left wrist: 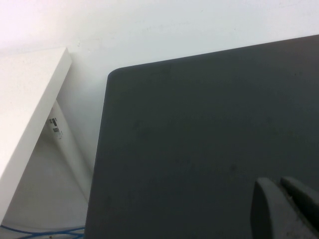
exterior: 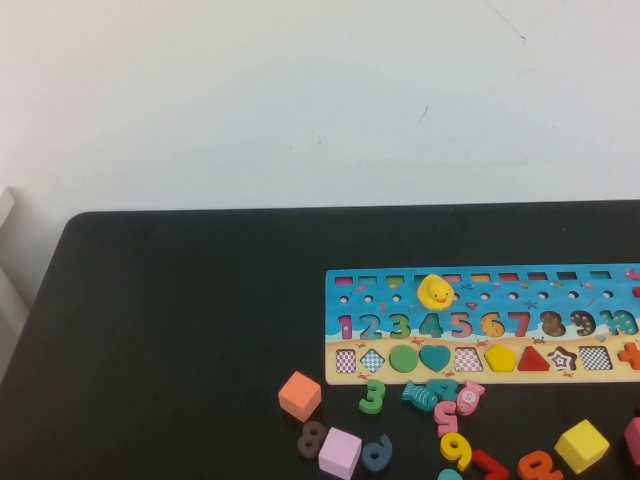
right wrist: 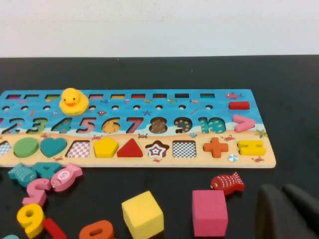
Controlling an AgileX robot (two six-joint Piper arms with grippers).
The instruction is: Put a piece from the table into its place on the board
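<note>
The board (exterior: 480,290) lies at the right of the table (exterior: 180,300); it also shows in the right wrist view (right wrist: 259,154). The yellow pentagon piece (exterior: 500,357) sits flat in its slot on the tan strip, between a checkered slot and the red triangle; it also shows in the right wrist view (right wrist: 105,147). My right gripper (right wrist: 282,189) is shut and empty, high over the table on the near side of the board's right end. My left gripper (left wrist: 280,181) is shut and empty over bare table well short of the far left corner. Neither gripper shows in the high view.
A yellow rubber duck (exterior: 435,292) stands on the board's blue part. Loose numbers, fish and cubes lie on the near side of the board: orange cube (exterior: 299,395), lilac cube (exterior: 340,452), yellow cube (right wrist: 142,214), pink cube (right wrist: 209,212). A white shelf (left wrist: 30,109) stands left of the table.
</note>
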